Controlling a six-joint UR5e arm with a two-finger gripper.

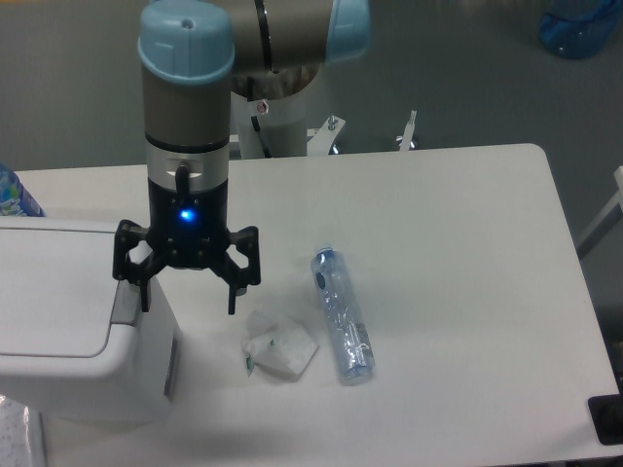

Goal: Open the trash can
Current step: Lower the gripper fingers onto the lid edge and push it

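Note:
The trash can (68,331) is a large white boxy bin at the left edge of the table, with a flat white lid (49,287) lying closed and a grey bar (123,304) along its right side. My gripper (188,300) hangs open just to the right of the can, fingers pointing down. The left fingertip (144,300) sits over the grey bar at the lid's right edge; the right fingertip (232,302) is above the table. The jaws hold nothing. Whether the left finger touches the bar cannot be told.
A crumpled white paper wad (280,347) and an empty clear plastic bottle (342,315) lie on the white table (448,253) right of the gripper. A blue object (15,193) stands behind the can. The table's right edge is near the frame's right side.

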